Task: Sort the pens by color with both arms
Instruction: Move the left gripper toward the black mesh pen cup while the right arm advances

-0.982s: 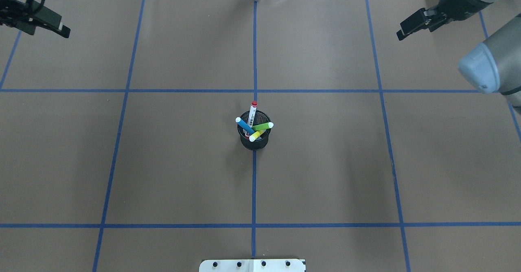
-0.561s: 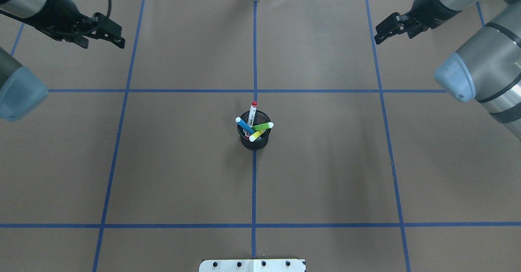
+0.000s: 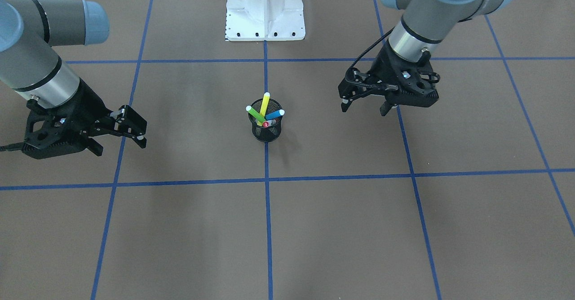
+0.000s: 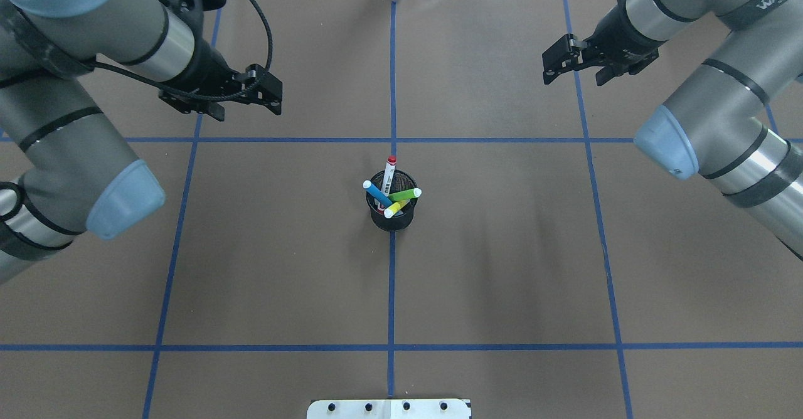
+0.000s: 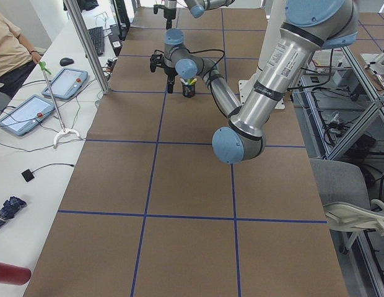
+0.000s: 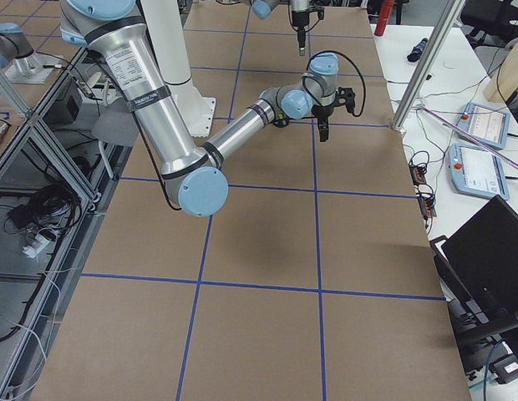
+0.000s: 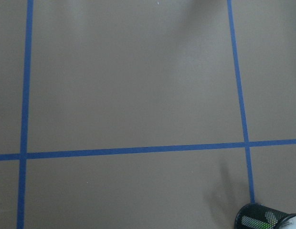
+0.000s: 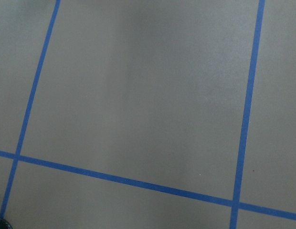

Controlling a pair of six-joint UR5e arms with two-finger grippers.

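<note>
A black mesh cup (image 4: 392, 217) stands at the table's centre, on the middle blue line. It holds the blue pen (image 4: 377, 192), the green pen (image 4: 406, 194), the yellow pen (image 4: 395, 209) and the white pen with a red cap (image 4: 389, 173), all leaning outward. They show again as the yellow pen (image 3: 264, 104), green pen (image 3: 254, 113) and blue pen (image 3: 275, 113). My left gripper (image 4: 248, 111) hangs open, beyond and left of the cup. My right gripper (image 4: 573, 80) hangs open, beyond and right of it. Neither touches anything. The cup's rim (image 7: 262, 218) shows in the left wrist view.
Blue tape lines divide the brown table cover into squares. The white pedestal base (image 3: 265, 12) stands at my side of the table. Beyond the far edge are a desk with tablets (image 5: 31, 111) and a seated person (image 5: 9, 43).
Both arms have swung in from the far corners toward the table's middle, each gripper closer to the cup and still open. The pens and the cup have not moved.
</note>
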